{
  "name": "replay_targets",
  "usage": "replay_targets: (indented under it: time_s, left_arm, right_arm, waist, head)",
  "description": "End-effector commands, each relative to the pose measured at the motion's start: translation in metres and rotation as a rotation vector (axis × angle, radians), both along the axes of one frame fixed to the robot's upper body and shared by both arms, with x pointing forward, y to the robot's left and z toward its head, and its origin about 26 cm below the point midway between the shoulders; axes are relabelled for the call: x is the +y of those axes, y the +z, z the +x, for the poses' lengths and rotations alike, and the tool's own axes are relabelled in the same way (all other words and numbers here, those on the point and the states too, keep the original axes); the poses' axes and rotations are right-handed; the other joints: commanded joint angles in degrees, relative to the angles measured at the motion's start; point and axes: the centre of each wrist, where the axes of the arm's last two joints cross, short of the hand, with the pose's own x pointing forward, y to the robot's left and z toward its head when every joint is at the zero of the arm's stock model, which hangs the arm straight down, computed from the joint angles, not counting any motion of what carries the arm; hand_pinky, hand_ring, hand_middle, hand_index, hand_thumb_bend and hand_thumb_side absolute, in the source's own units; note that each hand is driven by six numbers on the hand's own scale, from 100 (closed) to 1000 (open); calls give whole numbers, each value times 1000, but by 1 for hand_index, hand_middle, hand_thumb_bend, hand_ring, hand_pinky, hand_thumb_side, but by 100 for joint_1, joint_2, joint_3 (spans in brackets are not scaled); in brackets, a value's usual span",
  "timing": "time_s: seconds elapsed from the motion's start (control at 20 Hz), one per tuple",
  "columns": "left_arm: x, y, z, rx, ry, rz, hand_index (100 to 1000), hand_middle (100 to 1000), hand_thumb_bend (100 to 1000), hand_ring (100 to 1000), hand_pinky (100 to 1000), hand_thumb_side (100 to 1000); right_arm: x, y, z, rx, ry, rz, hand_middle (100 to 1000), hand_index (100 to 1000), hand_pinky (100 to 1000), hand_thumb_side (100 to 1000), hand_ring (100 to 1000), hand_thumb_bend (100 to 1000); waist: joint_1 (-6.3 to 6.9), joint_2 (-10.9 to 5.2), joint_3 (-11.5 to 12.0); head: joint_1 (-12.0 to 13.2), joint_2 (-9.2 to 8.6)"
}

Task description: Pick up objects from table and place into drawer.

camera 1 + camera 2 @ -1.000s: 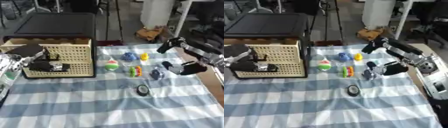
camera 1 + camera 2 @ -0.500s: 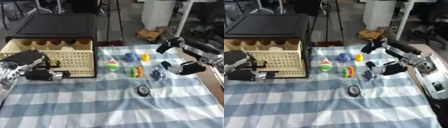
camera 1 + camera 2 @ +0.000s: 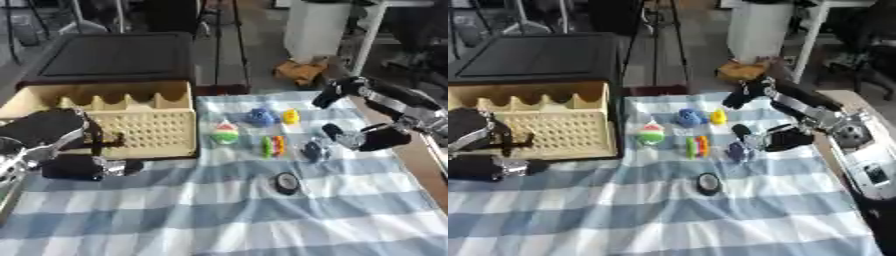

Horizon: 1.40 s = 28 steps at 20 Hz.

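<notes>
Drawer: we see a beige drawer [image 3: 131, 120] at centre left, pulled out from under a black cabinet [image 3: 114, 57]; its front is a perforated panel, its back wall scalloped. We cannot make out anything inside it.
Left hand: our left hand [image 3: 52, 137] sits at the left edge, against the drawer's front. We cannot tell how its fingers stand.
Right hand: our right hand [image 3: 776, 137] is at centre right, fingers open, held well above the table near a dark blue toy [image 3: 737, 150]. It does not touch the toy.
Toys: on the blue checked cloth [image 3: 219, 215] lie a red, white and green ball [image 3: 226, 134], a blue toy [image 3: 259, 117], a yellow toy [image 3: 290, 117] and a striped piece [image 3: 274, 146], all in the upper middle.
Ring: a black ring [image 3: 285, 182] lies alone at centre.
Writing: we can read none.
</notes>
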Motion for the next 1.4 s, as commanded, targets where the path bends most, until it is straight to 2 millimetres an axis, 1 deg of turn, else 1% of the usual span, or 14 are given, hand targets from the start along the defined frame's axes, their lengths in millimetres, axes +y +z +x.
replay_targets:
  time_s: [0.05, 0.35, 0.5, 0.55, 0.7, 0.75, 0.8, 0.95, 1.2, 1.4]
  left_arm:
    - [4, 16, -12, -38, -19, 6, 516, 100, 718, 100, 100, 1000]
    - [3, 11, -23, -4, -48, 3, 531, 100, 716, 100, 100, 1000]
    - [3, 4, -25, 35, -57, 8, 549, 100, 718, 100, 100, 1000]
    - [3, 2, -25, 47, -57, 8, 562, 100, 718, 100, 100, 1000]
    - [4, -6, -24, 80, -52, 3, 644, 100, 717, 100, 100, 1000]
    - [4, -9, -24, 90, -49, 1, 652, 100, 716, 100, 100, 1000]
    - [5, -12, -23, 99, -46, -2, 683, 100, 715, 100, 100, 1000]
    - [6, -17, -22, 108, -37, -14, 723, 100, 715, 100, 100, 1000]
    - [7, -17, -22, 62, -26, -51, 822, 100, 710, 100, 100, 1000]
    - [7, -10, -24, 1, -27, -75, 832, 100, 704, 100, 100, 1000]
  right_arm:
    - [-8, 12, -2, -29, -20, -31, 691, 796, 790, 100, 722, 205]
    - [-8, 12, -2, -29, -21, -30, 692, 796, 790, 100, 722, 202]
    - [-8, 12, -2, -28, -20, -29, 692, 796, 791, 100, 722, 201]
    - [-8, 12, -2, -28, -20, -29, 692, 796, 790, 100, 722, 201]
    - [-8, 12, -2, -28, -20, -28, 692, 796, 790, 100, 722, 200]
    - [-8, 12, -2, -29, -20, -28, 692, 796, 790, 100, 722, 200]
    - [-8, 12, -2, -29, -20, -27, 692, 796, 790, 100, 721, 199]
    - [-8, 12, -2, -30, -20, -26, 691, 796, 790, 100, 721, 195]
    - [-8, 12, -2, -30, -20, -25, 691, 796, 790, 100, 721, 194]
    - [-8, 12, -2, -30, -21, -24, 692, 796, 790, 100, 721, 194]
  waist:
    - [19, -89, 8]
    - [15, -103, 23]
    - [11, -104, 26]
    - [8, -103, 26]
    - [-2, -95, 21]
    - [-4, -91, 19]
    - [-7, -86, 17]
    - [-11, -74, 18]
    - [-19, -63, 22]
    - [-28, -66, 26]
  head:
    - [-21, 26]
    - [-29, 28]
    - [-26, 21]
    - [-27, 21]
    - [-24, 13]
    - [-23, 10]
    - [-26, 9]
    - [-21, 9]
    - [-29, 3]
    - [-33, 1]
